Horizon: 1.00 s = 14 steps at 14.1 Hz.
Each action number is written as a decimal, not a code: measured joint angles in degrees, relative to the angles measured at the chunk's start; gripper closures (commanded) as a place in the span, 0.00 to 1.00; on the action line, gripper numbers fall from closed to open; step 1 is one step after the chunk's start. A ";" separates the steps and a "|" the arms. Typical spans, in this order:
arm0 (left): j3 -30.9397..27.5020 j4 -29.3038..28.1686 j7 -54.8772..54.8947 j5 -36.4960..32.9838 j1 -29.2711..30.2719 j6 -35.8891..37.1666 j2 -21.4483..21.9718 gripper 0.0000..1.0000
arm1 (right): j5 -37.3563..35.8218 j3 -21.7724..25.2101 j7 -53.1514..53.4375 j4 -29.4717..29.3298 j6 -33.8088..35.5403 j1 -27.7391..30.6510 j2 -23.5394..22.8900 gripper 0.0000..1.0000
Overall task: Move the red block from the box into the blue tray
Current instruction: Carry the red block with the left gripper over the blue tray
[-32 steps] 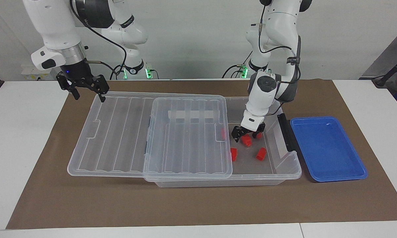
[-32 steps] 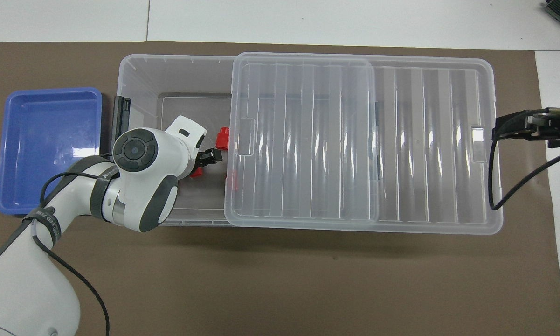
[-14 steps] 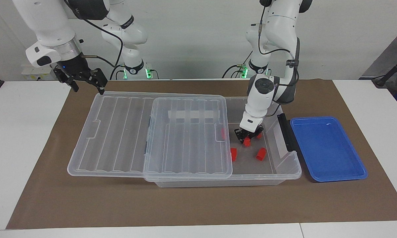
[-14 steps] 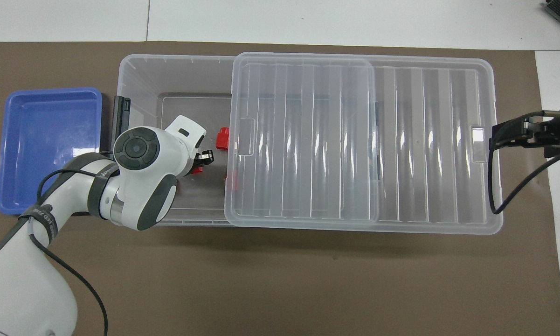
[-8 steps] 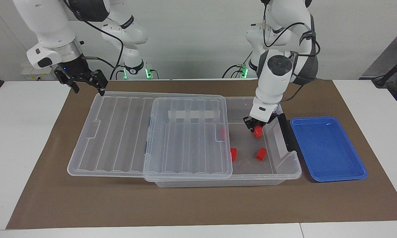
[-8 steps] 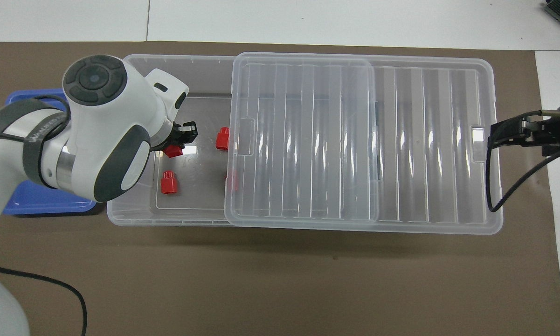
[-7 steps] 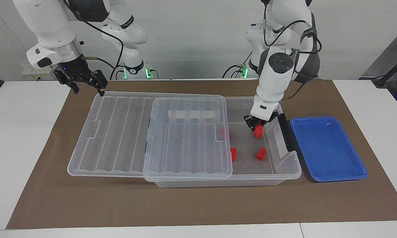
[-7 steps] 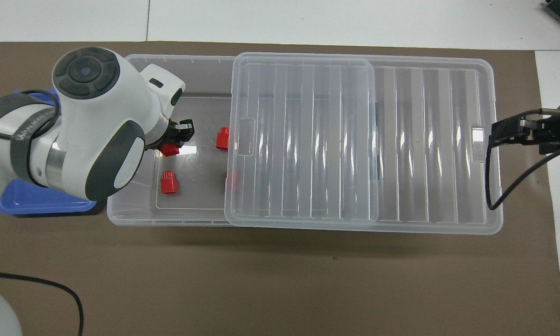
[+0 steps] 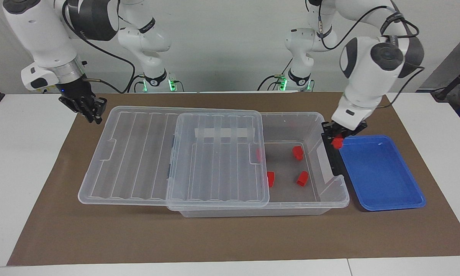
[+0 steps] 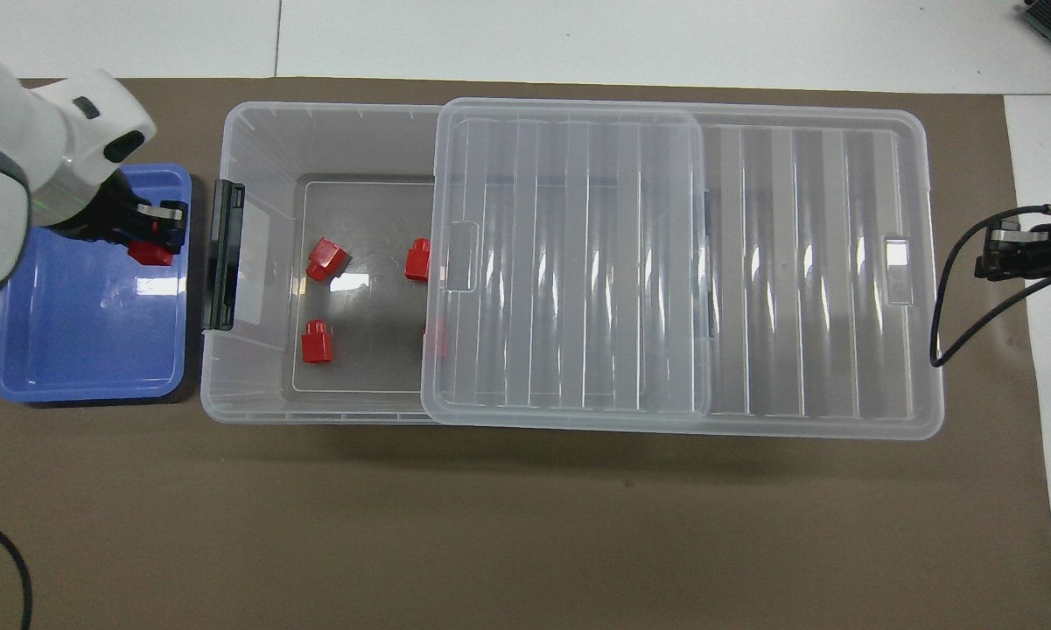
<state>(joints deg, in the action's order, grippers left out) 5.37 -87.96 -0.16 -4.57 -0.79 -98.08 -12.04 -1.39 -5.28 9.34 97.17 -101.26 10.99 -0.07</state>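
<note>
Between left fingers point(image 9: 345, 132) — red block point(image 9: 337, 142), seemingly pinched

red block point(image 9: 337, 143) lifted from box point(image 9: 329, 191), now over blue tray point(image 9: 390, 207)

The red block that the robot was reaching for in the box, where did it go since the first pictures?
The left hand shut on the red block, lifted it out of the box and carried it over the edge of the blue tray, where it is held in the air. The right hand came down slightly and is closing. The other blocks stayed put.
</note>
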 measured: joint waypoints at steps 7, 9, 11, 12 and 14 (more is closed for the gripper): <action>-0.18 -3.49 19.60 0.77 14.97 -9.76 -0.88 0.94 | 0.00 0.12 -5.29 7.19 -11.24 4.50 -1.77 1.00; -0.20 -8.26 21.85 1.99 17.75 -16.96 -1.39 0.94 | 0.00 0.06 -5.33 7.43 -12.90 4.42 -3.27 1.00; -0.14 -13.65 22.06 3.76 18.27 -24.98 -2.74 0.94 | 0.00 -0.12 -5.33 7.53 -14.19 4.29 -4.60 1.00; 0.04 -15.95 22.05 4.78 18.27 -28.58 -3.79 0.94 | 0.00 -0.19 -5.33 7.57 -14.62 4.22 -5.20 1.00; 0.43 -18.45 21.58 6.14 18.25 -33.07 -6.35 0.94 | 0.00 -0.27 -5.33 7.60 -15.21 4.08 -6.18 1.00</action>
<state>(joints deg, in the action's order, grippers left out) 5.79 -106.41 21.43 1.57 17.46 -131.15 -18.38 -1.39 -5.54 4.01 104.77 -116.47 15.07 -6.25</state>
